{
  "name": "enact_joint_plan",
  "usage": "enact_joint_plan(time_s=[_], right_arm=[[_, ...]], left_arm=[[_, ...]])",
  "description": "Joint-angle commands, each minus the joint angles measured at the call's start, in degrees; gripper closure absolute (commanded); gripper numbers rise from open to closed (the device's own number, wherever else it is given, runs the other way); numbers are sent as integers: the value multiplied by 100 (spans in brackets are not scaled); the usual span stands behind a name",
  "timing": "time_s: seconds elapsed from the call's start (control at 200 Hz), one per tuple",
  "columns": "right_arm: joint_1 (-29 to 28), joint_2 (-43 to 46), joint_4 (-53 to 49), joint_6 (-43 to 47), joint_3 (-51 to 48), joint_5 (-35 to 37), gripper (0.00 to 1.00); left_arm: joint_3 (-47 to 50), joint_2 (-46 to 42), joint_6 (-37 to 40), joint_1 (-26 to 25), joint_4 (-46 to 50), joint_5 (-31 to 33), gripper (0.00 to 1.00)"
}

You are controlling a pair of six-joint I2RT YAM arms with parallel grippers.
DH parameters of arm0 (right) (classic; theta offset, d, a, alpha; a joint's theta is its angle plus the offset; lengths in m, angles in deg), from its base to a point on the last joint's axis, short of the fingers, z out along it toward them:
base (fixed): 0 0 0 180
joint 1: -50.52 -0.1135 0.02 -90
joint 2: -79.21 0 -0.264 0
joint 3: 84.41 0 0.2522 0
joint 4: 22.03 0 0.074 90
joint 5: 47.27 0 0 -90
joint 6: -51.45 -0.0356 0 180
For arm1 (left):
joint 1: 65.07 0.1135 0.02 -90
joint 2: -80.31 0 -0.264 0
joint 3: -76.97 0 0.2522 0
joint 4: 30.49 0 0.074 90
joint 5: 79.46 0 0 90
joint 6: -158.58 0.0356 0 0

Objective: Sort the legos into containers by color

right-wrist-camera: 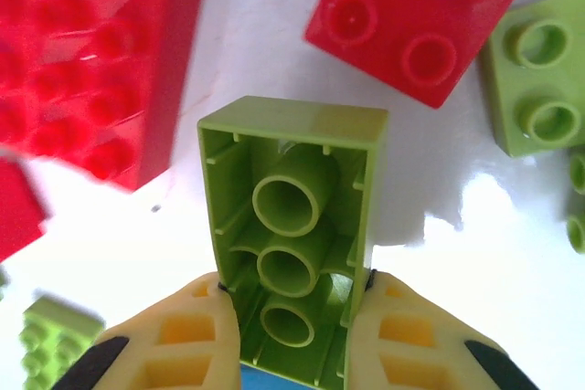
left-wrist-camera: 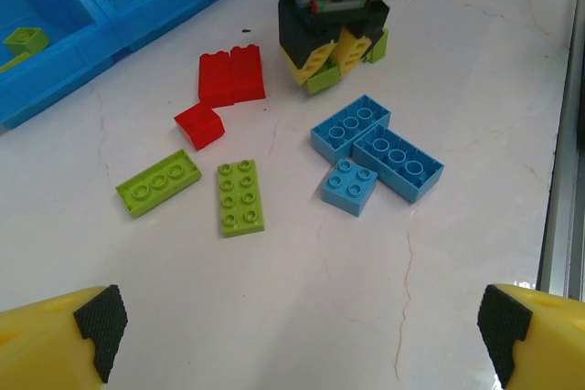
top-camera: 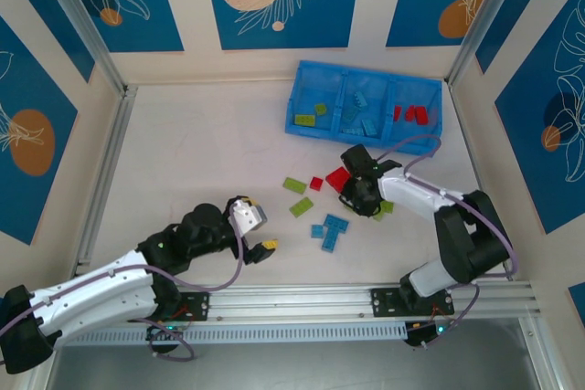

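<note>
My right gripper [top-camera: 352, 191] [right-wrist-camera: 292, 317] is shut on a lime green lego [right-wrist-camera: 292, 216], held hollow side toward the wrist camera just above the table. In the left wrist view that gripper [left-wrist-camera: 331, 57] stands beyond the loose legos with the green brick [left-wrist-camera: 322, 81] between its fingers. On the table lie several red bricks [left-wrist-camera: 231, 75], two green plates [left-wrist-camera: 240, 196] and three light blue bricks [left-wrist-camera: 398, 162]. The blue tray [top-camera: 297, 125] holds green pieces left, blue in the middle, red right. My left gripper [top-camera: 260, 235] [left-wrist-camera: 302, 331] is open and holds nothing, near the front.
Another lime green brick [right-wrist-camera: 535, 89] and red bricks [right-wrist-camera: 416, 15] lie close under the right gripper. A metal rail [top-camera: 366, 299] runs along the table's near edge. Side walls enclose the table left, right and back.
</note>
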Motion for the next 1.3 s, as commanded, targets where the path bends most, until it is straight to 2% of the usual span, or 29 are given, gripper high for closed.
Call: enact_joint_plan(time_s=[0.0,0.15,0.255,0.375,0.44,0.545,0.62,0.69,0.775,0.805,0.885,0.965,1.045,1.11,1.29], right_arm=[[-349,626,-373,479,506,580,85],[-1032,657,-158,1646,1455,1149,83],[-1006,-50,39,2607,2424,1176,82],[-766,-1530,-22,3556,3981,1590,82],[-544,-2451,-378,3754,5016,1789,82],[-177,-3817,-805,4010,6756,1589,82],[72,-4798,-1355,3987,8033,1161,81],[219,-5491,-1831,3950,9208,839,76],[266,-5850,-1920,4152,9834,566,57],[259,-5850,-1884,4276,9904,477,48],[218,-5717,-1971,4490,9995,383,36],[146,-5347,-2145,4535,9861,468,32],[78,-4716,-2166,4342,9258,487,31],[-4,-3940,-1979,4105,8349,508,31],[-356,-1472,-511,3206,4478,768,31]], left_arm=[[109,-161,-66,-8,-199,79,0],[165,-273,-83,-7,-219,259,0],[217,-388,-103,-8,-207,485,0],[254,-536,-49,-8,-82,809,0],[280,-611,-22,-8,-42,969,0],[307,-730,8,-8,39,1141,0],[308,-776,21,-13,67,1201,0],[320,-795,31,-10,71,1237,0],[342,-789,22,-8,39,1272,0],[351,-785,21,-9,22,1260,0],[360,-759,13,-8,-27,1209,0],[360,-721,3,-7,-49,1180,0],[352,-695,-4,-8,-56,1171,0],[351,-709,-13,-8,-46,1171,0],[351,-769,-40,-8,-34,1157,0]])
